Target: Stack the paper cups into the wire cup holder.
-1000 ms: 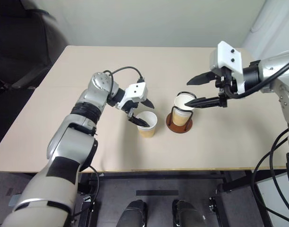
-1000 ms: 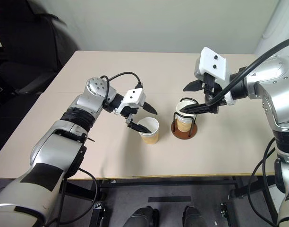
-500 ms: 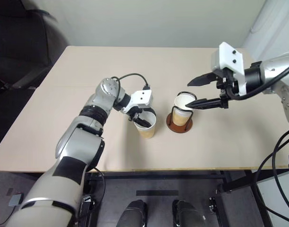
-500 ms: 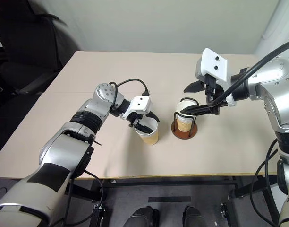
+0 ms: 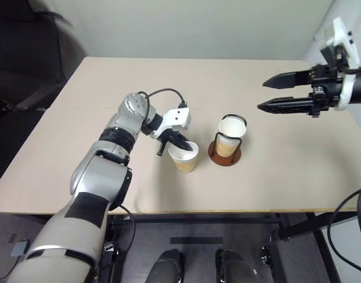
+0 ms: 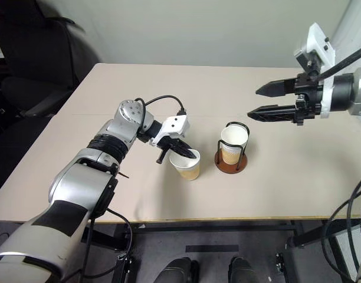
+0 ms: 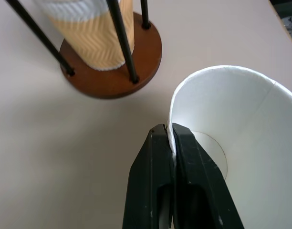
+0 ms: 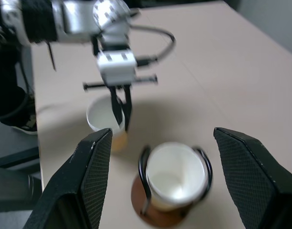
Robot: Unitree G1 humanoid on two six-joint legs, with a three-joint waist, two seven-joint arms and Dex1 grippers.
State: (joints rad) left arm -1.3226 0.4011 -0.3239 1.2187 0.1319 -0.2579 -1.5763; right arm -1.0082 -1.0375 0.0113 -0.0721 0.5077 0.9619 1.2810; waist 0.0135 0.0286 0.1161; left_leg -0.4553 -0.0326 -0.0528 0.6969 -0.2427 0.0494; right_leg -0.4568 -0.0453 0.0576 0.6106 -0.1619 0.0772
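Note:
One paper cup (image 5: 184,159) stands loose on the table, just left of the wire cup holder (image 5: 225,158). My left gripper (image 5: 179,143) is shut on the far rim of that cup (image 7: 241,124), one finger inside and one outside the wall. Another paper cup (image 5: 230,131) stands upright between the holder's black wire loops on the reddish-brown base (image 7: 112,71). My right gripper (image 5: 262,95) hangs open and holds nothing, well above and to the right of the holder.
The tan table (image 5: 275,183) has bare room all round the two cups. Its front edge (image 5: 198,211) lies close below the cups. A black chair (image 5: 27,53) stands off the table's far left corner.
My left gripper has closed onto the loose cup's rim. My right gripper has drawn away from the holder, up and to the right, staying open.

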